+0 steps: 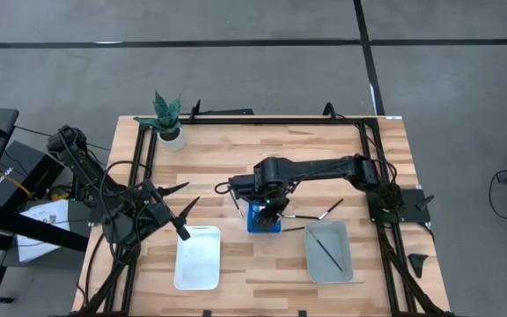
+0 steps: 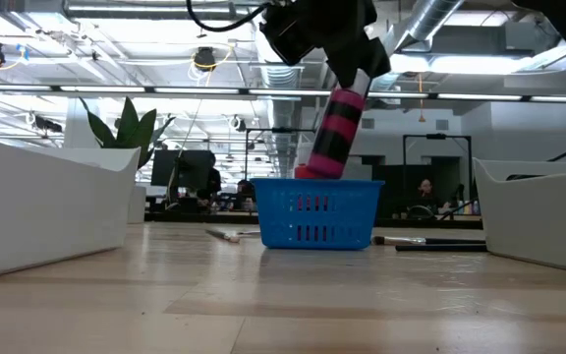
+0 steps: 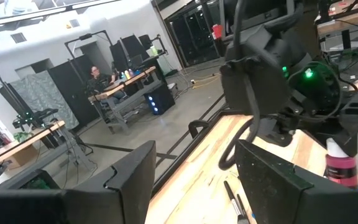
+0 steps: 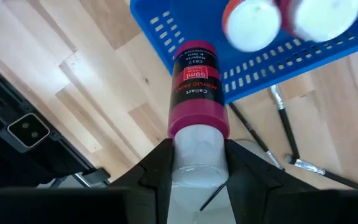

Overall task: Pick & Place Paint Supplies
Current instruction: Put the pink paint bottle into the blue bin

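Note:
My right gripper (image 4: 196,158) is shut on a red paint bottle (image 4: 197,87) with a dark label and hangs over the blue basket (image 2: 320,211) at the table's middle. Two white-capped bottles (image 4: 250,25) stand in the basket. Thin dark brushes (image 4: 284,124) lie on the wood beside the basket, and one brush (image 1: 328,249) lies in the grey tray (image 1: 346,264). My left gripper (image 3: 191,180) waits open, level, at the table's left, above the far corner of the white tray (image 1: 197,269). My right gripper pinches the bottle's white cap end (image 4: 196,146) between its two fingers, one on each side. The fingers come from above, slanting steeply down. The bottle hangs tilted below them, and its lower end (image 2: 311,169) is at the height of the basket's rim (image 4: 166,56), above one edge.
A potted plant (image 1: 167,119) stands at the far left of the table. The black frame rails (image 1: 262,121) run along the table's edges. Bare wood lies between the white tray and the basket. People sit at desks in the room beyond.

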Tool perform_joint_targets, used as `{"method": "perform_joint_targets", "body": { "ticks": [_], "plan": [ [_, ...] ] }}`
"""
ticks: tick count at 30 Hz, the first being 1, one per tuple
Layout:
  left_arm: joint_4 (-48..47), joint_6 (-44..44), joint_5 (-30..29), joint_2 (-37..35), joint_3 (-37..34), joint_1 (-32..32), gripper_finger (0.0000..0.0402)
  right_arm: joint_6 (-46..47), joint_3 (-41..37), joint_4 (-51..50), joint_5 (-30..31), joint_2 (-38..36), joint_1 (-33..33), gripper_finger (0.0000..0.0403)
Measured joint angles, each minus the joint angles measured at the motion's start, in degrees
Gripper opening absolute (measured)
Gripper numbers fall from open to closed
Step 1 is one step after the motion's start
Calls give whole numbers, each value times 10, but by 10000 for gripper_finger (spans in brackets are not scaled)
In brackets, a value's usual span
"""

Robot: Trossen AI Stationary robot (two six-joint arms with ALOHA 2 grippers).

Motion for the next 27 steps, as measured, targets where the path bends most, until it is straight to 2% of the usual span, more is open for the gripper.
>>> {"method": "perform_joint_targets", "body": {
  "ticks": [27],
  "plan": [
    [0, 0, 0, 0, 0, 0, 209, -13, 0, 0, 33, 6, 3, 111]
  ]
}}
